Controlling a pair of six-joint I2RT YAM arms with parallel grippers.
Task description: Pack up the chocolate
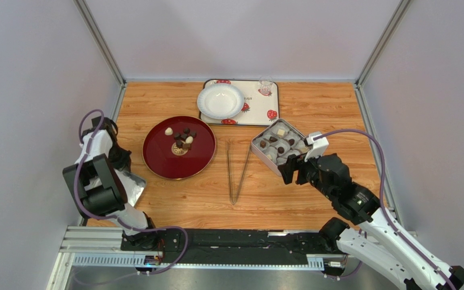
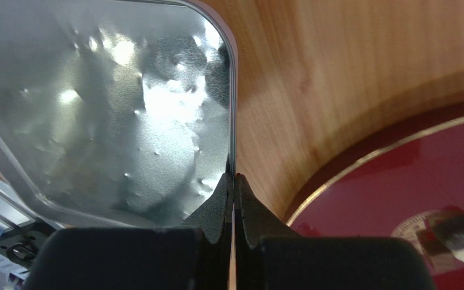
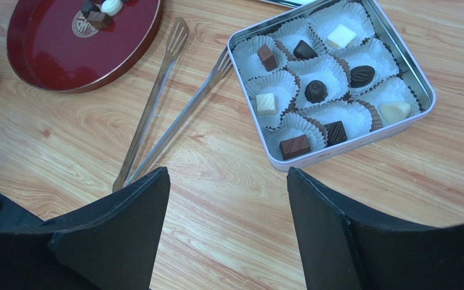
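Several pieces of the chocolate, dark brown and cream-white, lie on a round red plate. More chocolate sits in paper cups inside the square tin. My left gripper is shut on the right rim of the silver tin lid, which lies left of the red plate by the left arm. On the near side of the tin, my right gripper hangs open above bare wood, with nothing between its fingers.
Metal tongs lie on the wood between the plate and the tin. At the back, a white bowl and a small glass rest on a strawberry-print tray. Grey walls close in the left, right and far sides.
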